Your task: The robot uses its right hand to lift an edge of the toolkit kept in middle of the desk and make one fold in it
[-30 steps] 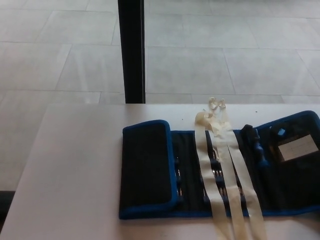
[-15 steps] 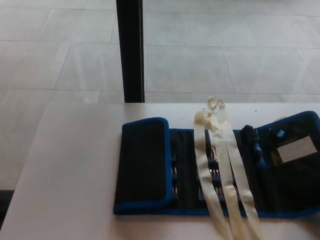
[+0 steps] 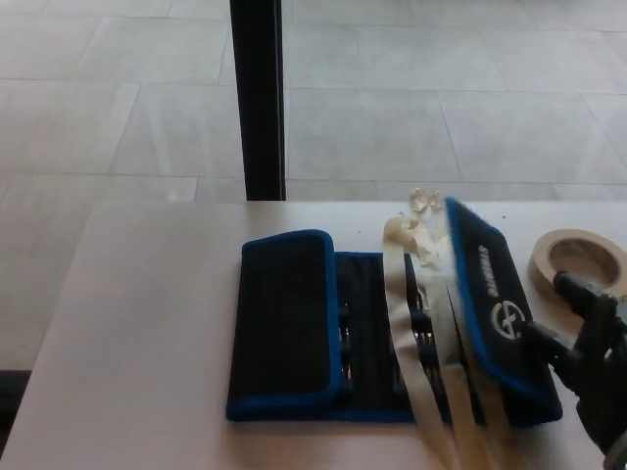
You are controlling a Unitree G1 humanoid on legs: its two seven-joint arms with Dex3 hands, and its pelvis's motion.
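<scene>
One fold of the black fabric toolkit with blue piping (image 3: 294,323) is under way but not complete. The toolkit lies in the middle of the pale desk (image 3: 147,323). Its right-hand flap (image 3: 490,304), showing a white logo on its outer face, stands lifted and tilted leftward over the open pockets, not yet laid flat on them. The right hand (image 3: 588,357), black and entering from the toolkit's right, sits at the raised flap's outer face; its fingers appear to touch that face near the logo. The left end of the toolkit (image 3: 284,323) lies folded over and flat. Cream cloth ties (image 3: 431,323) run across the toolkit's middle, from its far edge past its near edge, partly under the lifted flap. A roll of beige tape (image 3: 578,259) lies on the desk just right of the toolkit. By judgement, what remains is to carry the flap down onto the toolkit's middle and take the hand away. The left hand is out of sight.
</scene>
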